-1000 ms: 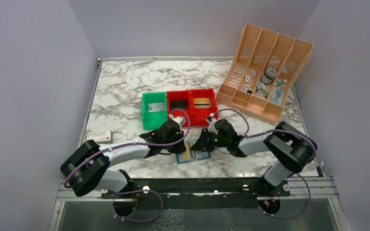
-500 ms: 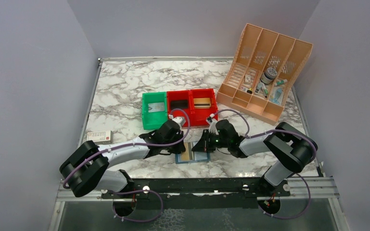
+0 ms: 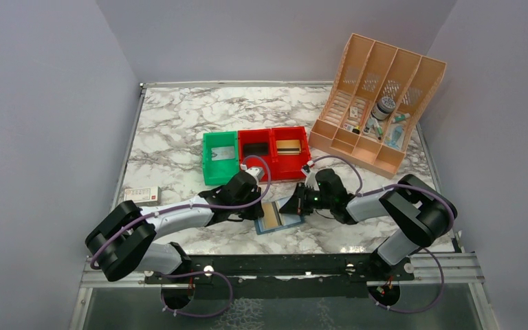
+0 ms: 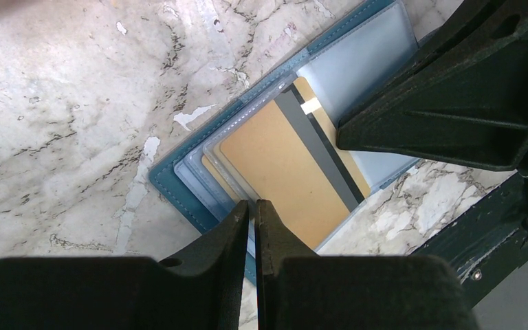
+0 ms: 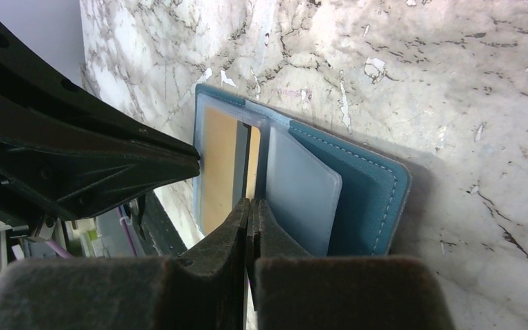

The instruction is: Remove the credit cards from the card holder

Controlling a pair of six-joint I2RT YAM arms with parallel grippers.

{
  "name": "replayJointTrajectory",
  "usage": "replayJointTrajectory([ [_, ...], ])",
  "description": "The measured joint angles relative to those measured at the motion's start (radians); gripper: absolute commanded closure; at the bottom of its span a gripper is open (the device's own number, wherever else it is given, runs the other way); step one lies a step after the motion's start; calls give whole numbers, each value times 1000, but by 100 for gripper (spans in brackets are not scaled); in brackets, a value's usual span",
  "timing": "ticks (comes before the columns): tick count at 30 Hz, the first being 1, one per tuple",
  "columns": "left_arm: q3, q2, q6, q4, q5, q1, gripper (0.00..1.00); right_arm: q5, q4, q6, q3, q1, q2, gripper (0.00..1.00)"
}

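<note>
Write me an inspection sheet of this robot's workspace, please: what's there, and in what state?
Surface: white-and-grey marbled tabletop.
Job's things: flat blue two-panel card holder lies open; tan-gold plastic card with a dark stripe in its clear sleeve; empty translucent sleeve beside it.
Clutter: green plastic bin, two red plastic bins, peach slotted organiser holding small items, white-and-red flat box.
Grippers: left gripper nearly closed, seemingly pinching the holder's edge; right gripper shut at the tan card's end.
Cables: purple cables along both arms.
Surroundings: plain grey walls; black metal rail at near edge.
</note>
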Motion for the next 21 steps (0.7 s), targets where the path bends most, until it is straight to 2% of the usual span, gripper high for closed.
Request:
replayJointTrajectory([
  [4,0,2,0,1,0,0,87,-3,0,-6,0,-1,0,86],
  [10,0,2,0,2,0,0,87,-32,9,-11,0,-1,23,81],
  [12,0,2,0,2,0,0,87,-47,31,-8,1,-1,38,82],
  [17,0,2,0,2,0,0,87,-80,84,1,4,-3,79,95],
  [21,0,2,1,2,0,0,88,-76,86,11,0,-5,72,99],
])
